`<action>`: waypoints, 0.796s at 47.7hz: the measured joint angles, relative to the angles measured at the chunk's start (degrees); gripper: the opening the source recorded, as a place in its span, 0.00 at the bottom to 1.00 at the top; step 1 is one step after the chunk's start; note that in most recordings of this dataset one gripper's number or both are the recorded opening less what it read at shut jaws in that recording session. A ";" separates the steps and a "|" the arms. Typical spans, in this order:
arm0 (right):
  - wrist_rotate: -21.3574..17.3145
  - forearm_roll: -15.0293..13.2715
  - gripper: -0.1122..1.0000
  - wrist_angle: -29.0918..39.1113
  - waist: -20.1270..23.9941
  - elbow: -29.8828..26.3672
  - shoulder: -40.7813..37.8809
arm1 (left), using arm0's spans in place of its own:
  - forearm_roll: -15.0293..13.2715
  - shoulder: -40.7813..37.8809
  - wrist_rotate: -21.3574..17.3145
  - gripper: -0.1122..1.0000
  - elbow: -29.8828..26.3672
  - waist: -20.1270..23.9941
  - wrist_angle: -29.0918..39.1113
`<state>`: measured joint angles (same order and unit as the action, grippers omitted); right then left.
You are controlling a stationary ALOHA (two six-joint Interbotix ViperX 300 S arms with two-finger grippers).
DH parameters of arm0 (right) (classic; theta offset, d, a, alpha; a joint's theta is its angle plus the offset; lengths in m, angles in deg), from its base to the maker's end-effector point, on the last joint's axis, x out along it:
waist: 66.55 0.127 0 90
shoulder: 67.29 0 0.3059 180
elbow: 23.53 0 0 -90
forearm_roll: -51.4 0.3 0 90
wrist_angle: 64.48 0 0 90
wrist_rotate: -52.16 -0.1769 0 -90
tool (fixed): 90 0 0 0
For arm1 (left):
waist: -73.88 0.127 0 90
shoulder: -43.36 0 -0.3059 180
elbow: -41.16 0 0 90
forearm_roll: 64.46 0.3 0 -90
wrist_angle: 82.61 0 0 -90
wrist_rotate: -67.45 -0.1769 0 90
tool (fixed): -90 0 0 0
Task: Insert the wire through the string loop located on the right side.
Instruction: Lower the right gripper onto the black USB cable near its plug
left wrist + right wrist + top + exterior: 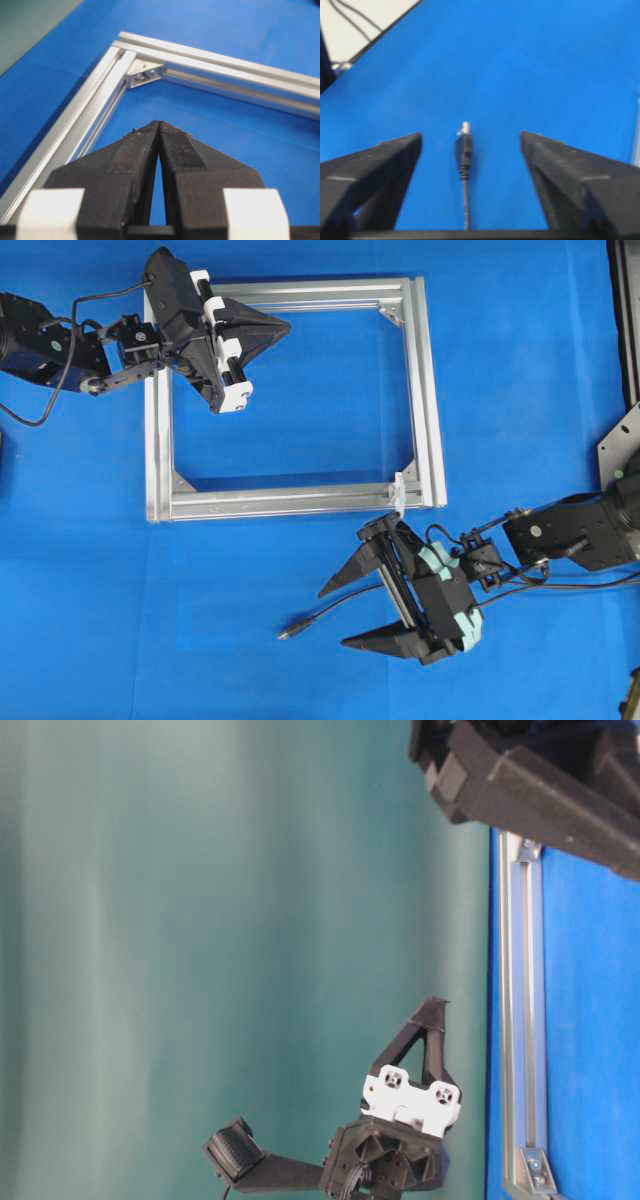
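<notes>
Wire (pixel 464 150) between right arm's wide jaws

We see a frame (pixel 430 390) of brushed, satiny silver metal on a matt blue, finely textured tabletop (pixel 300 400). The fingers (pixel 177 150) look matt black ribbed plastic.

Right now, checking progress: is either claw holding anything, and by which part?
Nothing. The thin black wire lies between the open right claw; the left claw is shut empty.

Thin black wire (pixel 464 165), plug tip forward, flat between open right gripper (pixel 332 616) fingers; white string loop (pixel 398 494) upright beyond.
</notes>
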<state>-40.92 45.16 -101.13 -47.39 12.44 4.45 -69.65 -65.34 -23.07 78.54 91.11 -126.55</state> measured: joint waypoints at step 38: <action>0.00 4.04 0.84 0.26 0.09 -2.46 -10.11 | 0.00 0.00 0.44 0.08 0.00 0.00 0.00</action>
<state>-40.92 49.20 -100.87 -47.31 9.98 -5.65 -69.65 -65.34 -22.63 78.54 91.11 -126.55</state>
